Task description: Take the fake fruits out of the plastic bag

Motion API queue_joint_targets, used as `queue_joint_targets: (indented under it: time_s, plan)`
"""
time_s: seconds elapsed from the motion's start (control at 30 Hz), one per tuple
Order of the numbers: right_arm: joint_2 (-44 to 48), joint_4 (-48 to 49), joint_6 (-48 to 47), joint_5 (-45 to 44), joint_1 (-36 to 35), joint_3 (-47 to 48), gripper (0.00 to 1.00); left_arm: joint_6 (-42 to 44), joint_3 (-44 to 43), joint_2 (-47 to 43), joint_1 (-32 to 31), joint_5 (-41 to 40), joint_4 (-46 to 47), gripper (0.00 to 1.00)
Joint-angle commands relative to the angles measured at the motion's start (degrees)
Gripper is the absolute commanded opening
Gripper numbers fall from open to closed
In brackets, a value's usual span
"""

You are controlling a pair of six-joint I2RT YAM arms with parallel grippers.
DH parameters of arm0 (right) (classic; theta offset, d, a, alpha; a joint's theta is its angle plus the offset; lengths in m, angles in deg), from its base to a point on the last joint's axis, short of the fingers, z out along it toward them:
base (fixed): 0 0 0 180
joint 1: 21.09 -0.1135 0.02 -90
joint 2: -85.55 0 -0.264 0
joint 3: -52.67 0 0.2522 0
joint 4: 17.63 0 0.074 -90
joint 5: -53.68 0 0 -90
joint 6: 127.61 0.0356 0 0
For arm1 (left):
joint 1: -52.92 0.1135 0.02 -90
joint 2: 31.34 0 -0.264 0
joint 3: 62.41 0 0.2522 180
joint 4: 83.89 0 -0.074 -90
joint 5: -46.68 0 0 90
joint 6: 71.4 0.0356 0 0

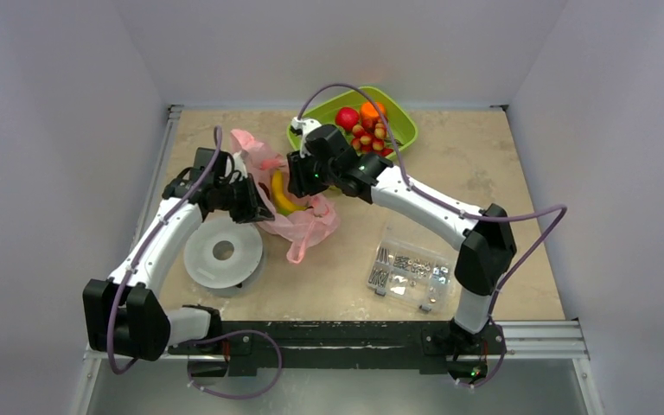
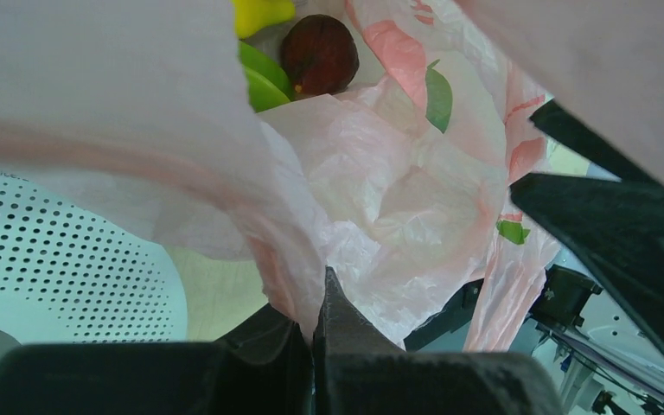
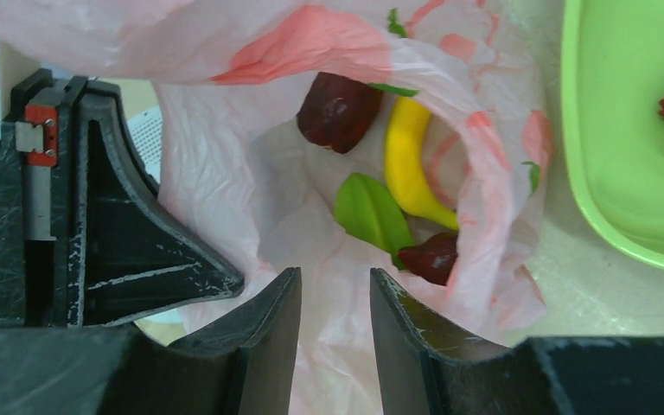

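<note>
Left end effector (image 2: 316, 298) clamped on the rim of the plastic bag (image 2: 398, 199), which lies on the table (image 1: 519, 173); right end effector (image 3: 335, 290), fingers apart, hangs at its open mouth. Inside: banana (image 3: 405, 156), dark red fruit (image 3: 339, 111).

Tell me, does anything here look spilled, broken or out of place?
Nothing stands out. The bag is crumpled, its edge pinched by the left gripper; the banana lies inside it, other fruits sit in the green tray.
</note>
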Motion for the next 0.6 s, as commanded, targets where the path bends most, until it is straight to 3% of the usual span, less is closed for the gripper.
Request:
queue_joint_targets:
  time_s: [0.0,0.23,0.57]
  plan:
    - [-0.16,5.83,0.24,0.97,-1.72,-0.91,0.33,-1.14,0.79,-2.50,-0.24,-0.70,1.47,0.00]
    - [-10.35,10.02,-1.94,-1.52,-2.00,2.51,0.30,-2.56,1.95,-3.29,-0.24,-0.69,2.18,0.00]
    - [-23.24,13.22,-6.21,-9.49,-2.09,11.30,0.38,-2.53,3.92,-5.25,-0.24,-2.18,2.28,0.00]
